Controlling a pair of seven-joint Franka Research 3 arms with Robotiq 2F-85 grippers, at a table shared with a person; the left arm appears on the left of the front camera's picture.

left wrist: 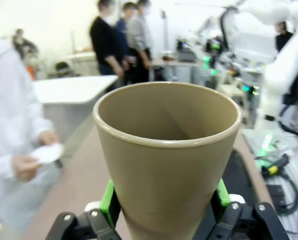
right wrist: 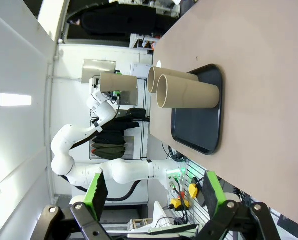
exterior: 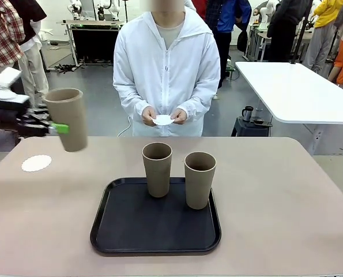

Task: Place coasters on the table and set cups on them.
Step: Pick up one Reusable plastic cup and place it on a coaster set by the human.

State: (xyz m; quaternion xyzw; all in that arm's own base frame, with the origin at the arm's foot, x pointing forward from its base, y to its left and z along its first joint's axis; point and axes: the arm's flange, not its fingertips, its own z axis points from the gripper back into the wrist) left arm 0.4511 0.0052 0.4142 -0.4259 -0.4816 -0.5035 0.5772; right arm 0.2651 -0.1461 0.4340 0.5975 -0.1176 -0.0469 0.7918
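1. Left gripper (exterior: 59, 128): clamped on held cup (exterior: 67, 118), one green pad on each side of the lower wall; same grip seen close up in the left wrist view (left wrist: 165, 200).
2. Held cup: tan tumbler, lifted clear of table (exterior: 275, 196) at its left end, slightly tilted, mouth up and empty (left wrist: 166, 150). Seen from afar in the right wrist view (right wrist: 117, 82).
3. Table coaster (exterior: 36, 163): white lacy round, flat on the table near the left edge, below and left of the held cup in the picture, not touching it, nothing on it.
4. Hand coaster (exterior: 164, 120): second white round, pinched between person's hands (exterior: 178, 116) at waist height beyond the far table edge; also seen at the left of the left wrist view (left wrist: 48, 152).
5. Tray (exterior: 154, 231): black, rounded square, flat on the table at centre, toward the robot's side.
6. Mid cup (exterior: 158, 168): upright at the tray's far edge, left of centre, empty; rim seen in the right wrist view (right wrist: 152, 79).
7. Right cup (exterior: 199, 179): upright on the tray just beside the mid cup, to its right and a little nearer, apart from it (right wrist: 189, 95).
8. Right gripper (right wrist: 155, 192): jaws spread wide, nothing between the pads, well apart from tray and cups.
9. White table (exterior: 292, 89): far right, behind the person's side; dark mug (exterior: 248, 112) just beside it on a low black stand.
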